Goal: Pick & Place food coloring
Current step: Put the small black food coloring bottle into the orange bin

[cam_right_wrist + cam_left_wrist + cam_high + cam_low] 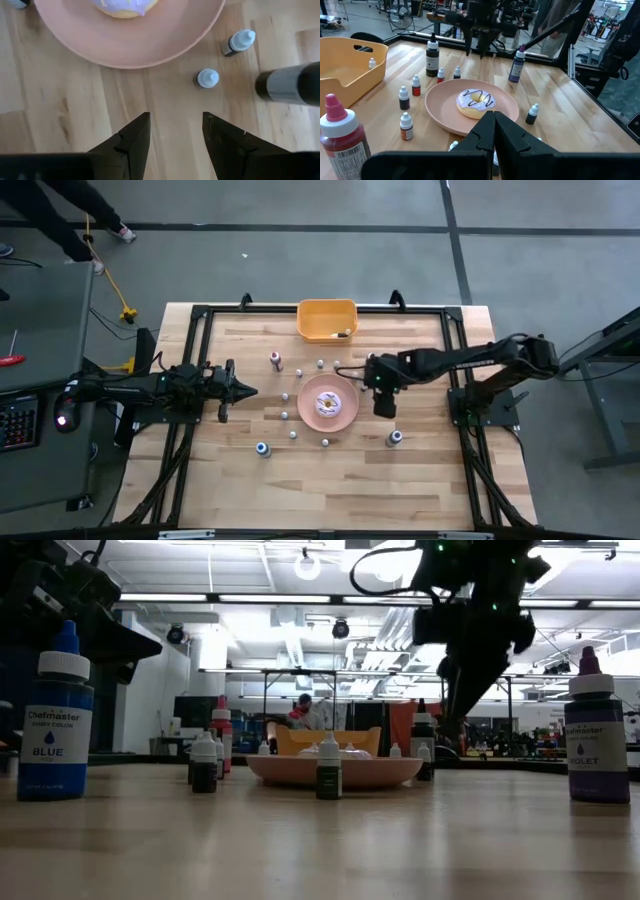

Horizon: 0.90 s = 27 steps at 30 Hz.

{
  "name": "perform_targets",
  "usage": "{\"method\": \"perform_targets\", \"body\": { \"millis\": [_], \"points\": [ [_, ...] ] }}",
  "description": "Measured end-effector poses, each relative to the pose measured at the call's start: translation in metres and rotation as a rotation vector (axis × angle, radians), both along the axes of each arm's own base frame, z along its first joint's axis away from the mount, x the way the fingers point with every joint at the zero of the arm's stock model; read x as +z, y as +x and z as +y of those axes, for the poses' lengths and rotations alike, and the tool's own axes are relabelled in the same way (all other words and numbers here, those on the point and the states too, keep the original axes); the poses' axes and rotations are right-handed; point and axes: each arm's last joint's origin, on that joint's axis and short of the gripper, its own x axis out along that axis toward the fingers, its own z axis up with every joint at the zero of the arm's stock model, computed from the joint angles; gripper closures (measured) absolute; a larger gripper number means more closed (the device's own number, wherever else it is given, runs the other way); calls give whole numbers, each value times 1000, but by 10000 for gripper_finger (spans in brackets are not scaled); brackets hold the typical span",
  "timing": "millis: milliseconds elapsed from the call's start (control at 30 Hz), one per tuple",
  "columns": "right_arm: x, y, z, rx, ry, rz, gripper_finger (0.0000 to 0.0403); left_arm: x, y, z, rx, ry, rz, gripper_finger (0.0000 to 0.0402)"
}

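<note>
A: Start at the right gripper (174,131). What is it doing?

B: Its two dark fingers are spread apart with nothing between them, pointing down at bare wood. Just ahead of the tips stands a tiny white-capped food coloring bottle (207,78), another small one (238,41) a little beyond it, and a taller dark bottle (287,84) off to one side. Past those is the rim of the round pink plate (131,50) carrying the frosted doughnut (122,6).

A: And the left gripper?

B: The left gripper (232,388) waits on the far side of that plate, well apart from the right one. Its fingers look pressed together and hold nothing.

A: So how much of the job is done?

B: Very little, I judge. From the right gripper outward, the small bottles (293,434) are scattered all around the plate, a violet-capped larger bottle (395,438) sits near it toward the table's front, a blue-capped bottle (262,448) lies beyond the plate, and a red-capped bottle (276,360) is farther across. The orange plastic bin (326,319) at the table's far edge shows only one small whitish bottle (345,333) inside.

A: What remains?

B: Nearly every bottle, if the bin is the goal. No grasp is made yet; the white-capped one nearest the open fingers seems the likely next pick.
</note>
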Motion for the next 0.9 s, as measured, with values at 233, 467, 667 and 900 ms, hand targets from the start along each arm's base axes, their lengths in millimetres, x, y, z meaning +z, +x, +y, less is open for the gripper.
{"method": "perform_targets", "body": {
  "millis": [233,467,667,900],
  "points": [
    [-25,-4,-4,-1,-30,-78,233,0,0,0,0,0,0,401],
    [-39,-9,-9,-55,-34,-123,233,0,0,0,0,0,0,401],
    [-41,-9,-16,-107,-35,-157,233,0,0,0,1,0,0,401],
    [-42,-6,-20,-136,-31,-201,233,0,0,0,1,0,0,401]
  ]
}}
